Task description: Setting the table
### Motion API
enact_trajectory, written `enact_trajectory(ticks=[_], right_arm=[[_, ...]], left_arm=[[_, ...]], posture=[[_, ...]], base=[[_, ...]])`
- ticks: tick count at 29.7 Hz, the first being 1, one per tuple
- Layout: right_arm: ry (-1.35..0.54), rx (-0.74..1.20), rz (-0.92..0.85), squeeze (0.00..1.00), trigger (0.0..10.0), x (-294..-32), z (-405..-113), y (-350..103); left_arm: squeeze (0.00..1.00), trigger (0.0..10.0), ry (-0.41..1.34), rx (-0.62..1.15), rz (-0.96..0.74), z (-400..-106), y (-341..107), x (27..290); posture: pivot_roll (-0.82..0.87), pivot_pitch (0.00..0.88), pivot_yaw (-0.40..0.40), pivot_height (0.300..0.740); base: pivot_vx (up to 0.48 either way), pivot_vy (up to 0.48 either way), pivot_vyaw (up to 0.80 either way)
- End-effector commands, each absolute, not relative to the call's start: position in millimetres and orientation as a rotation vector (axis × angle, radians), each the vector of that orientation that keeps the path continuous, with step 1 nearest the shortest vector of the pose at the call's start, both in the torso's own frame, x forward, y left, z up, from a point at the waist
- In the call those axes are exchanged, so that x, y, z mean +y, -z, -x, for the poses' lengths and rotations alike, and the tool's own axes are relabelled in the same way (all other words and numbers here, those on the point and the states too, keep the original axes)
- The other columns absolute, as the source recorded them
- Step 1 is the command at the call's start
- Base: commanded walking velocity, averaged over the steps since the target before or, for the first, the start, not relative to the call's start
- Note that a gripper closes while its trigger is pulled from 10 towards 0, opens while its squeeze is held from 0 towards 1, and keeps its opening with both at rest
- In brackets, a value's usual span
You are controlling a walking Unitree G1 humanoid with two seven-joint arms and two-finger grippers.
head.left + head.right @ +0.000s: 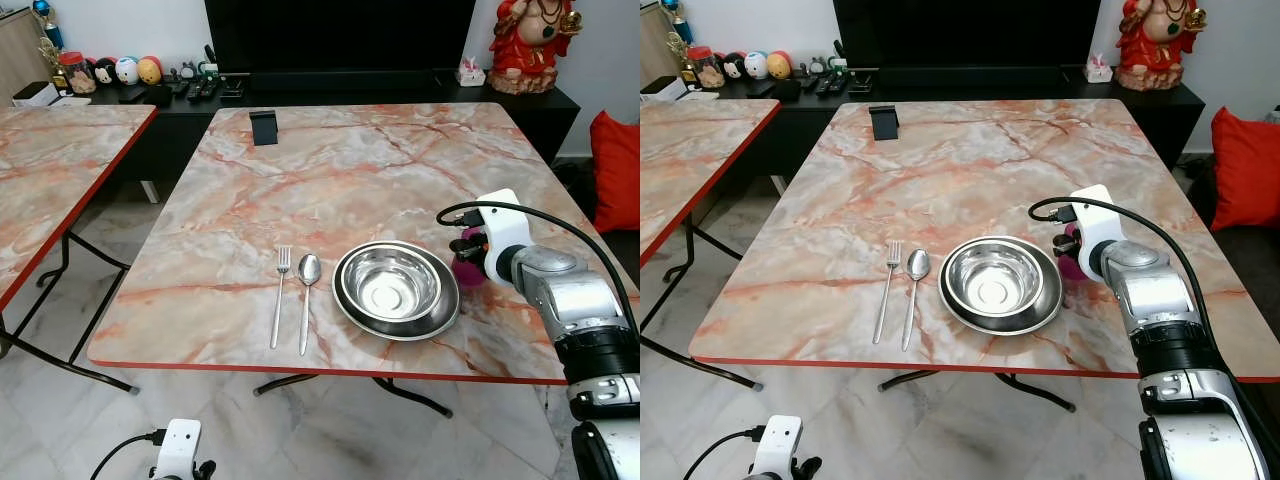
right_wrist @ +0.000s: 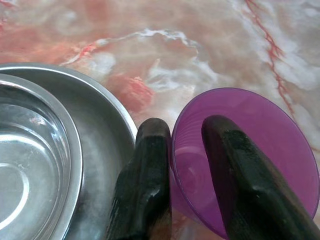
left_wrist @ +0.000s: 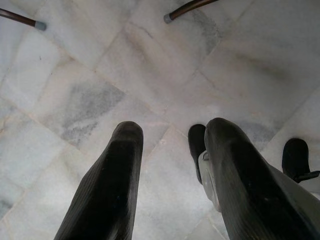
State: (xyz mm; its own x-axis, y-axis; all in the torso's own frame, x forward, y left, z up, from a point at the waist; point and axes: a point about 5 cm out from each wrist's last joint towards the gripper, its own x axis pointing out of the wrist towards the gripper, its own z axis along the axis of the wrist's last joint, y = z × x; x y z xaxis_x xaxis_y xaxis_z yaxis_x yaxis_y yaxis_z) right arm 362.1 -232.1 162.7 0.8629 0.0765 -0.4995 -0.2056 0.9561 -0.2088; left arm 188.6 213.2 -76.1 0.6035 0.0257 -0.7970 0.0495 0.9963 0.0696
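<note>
Right wrist view, right tool open astride purple cup wall, beside plate

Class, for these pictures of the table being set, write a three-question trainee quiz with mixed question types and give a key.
1. True or false: the fork lies to the robot's left of the spoon.
2. The right end effector is open astride the wall of which item? A) purple cup B) bowl C) spoon
3. Fill in: the bowl sits inside a steel ____.

Key: 1 true; 2 A; 3 plate.
</note>
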Motion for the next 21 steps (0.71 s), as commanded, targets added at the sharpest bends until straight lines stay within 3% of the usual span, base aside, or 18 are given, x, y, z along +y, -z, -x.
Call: enact_trajectory(ticks=[1,21], right_arm=[[-0.147,0.472,0.274,0.00,10.0,-229.7,-366.6,-172.8],[-0.135,0.473,0.308,0.00,10.0,-227.8,-368.1,-168.2]], left_arm=[[0.00,10.0,0.005,0.955,-0.094,-181.5,79.5,215.8],[0.00,10.0,0.003,0.958,-0.096,-181.1,79.8,215.8]], posture=[[-0.09,0.000,0.037,0.740],[-0.08,0.000,0.034,0.740]], base=[[0.000,0.000,0.00],[0.000,0.000,0.00]])
